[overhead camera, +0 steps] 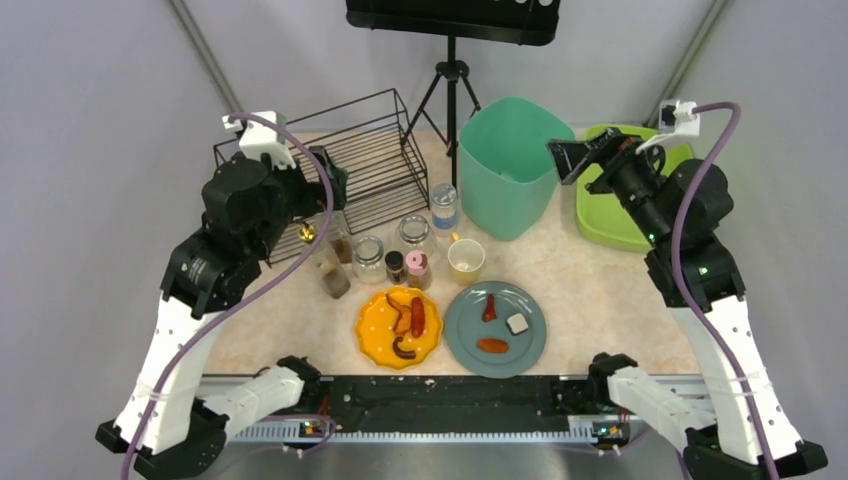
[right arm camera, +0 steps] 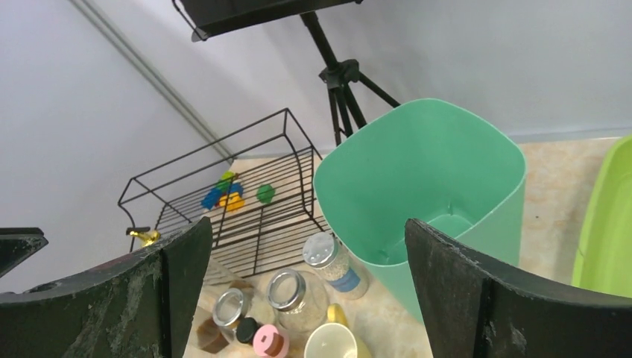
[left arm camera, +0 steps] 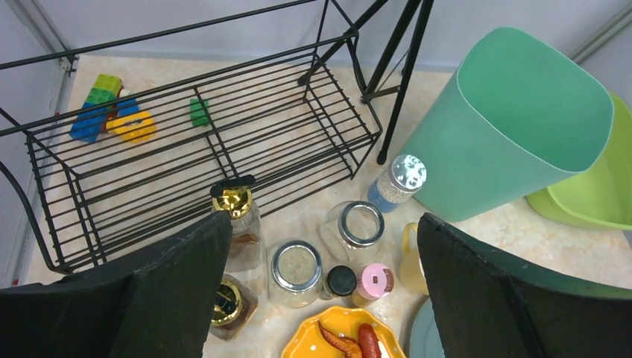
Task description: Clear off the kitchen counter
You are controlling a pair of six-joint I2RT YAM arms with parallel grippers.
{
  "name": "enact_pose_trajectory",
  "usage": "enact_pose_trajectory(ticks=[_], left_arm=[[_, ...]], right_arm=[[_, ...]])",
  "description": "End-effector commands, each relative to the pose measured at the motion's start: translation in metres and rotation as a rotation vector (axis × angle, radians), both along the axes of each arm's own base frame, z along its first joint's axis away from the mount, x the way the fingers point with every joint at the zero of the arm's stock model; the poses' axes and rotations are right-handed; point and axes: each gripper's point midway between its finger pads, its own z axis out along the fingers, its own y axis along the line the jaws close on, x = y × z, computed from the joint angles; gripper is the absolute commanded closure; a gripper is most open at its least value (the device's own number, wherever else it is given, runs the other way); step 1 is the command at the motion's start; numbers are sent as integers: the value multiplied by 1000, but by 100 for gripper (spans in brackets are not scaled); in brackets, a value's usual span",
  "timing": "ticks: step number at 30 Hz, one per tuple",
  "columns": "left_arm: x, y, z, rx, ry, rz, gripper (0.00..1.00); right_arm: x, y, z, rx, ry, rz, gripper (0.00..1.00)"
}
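While my left tool (left arm camera: 324, 221) and right tool (right arm camera: 307, 225) hover wide open and empty, the counter (overhead camera: 600, 300) around the green tub (overhead camera: 500, 200) lies cluttered: jars (overhead camera: 413, 232) just left of it, two plates (overhead camera: 465, 325) in front. I judge an outer jar the safest first pick, approached straight down, sparing its neighbours.

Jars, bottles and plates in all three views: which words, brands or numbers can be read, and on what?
None can be read.
The blue band on the silver-capped bottle is too blurred to show print.
White marks on the black panel are cut off at the frame edge.
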Motion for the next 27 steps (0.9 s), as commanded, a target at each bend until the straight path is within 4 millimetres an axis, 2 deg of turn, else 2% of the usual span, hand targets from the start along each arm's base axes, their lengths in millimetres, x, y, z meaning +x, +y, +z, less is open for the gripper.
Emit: enact_pose_trajectory(ticks=[1,6,10,14,20,27], left_arm=[[-13,4,13,-4,-51,-27,1],[-15,20,-3,35,-5,49,1],[-18,29,-24,49,38,99,1],[-27,46,-36,37,38,179,1],[-45,77,-37,-3,-3,320,1],[-58,93,-37,-26,-38,368,1]], right_arm=[[-5,17,22,6,-86,107,1],[-8,48,12,-17,-92,266,1],[-13,94,-7,-88,-69,388,1],[-18,142,-31,-163,-29,475,2],[-39,205,-77,-260,-20,616,4],[-76,275,-118,-354,-93,837,7]])
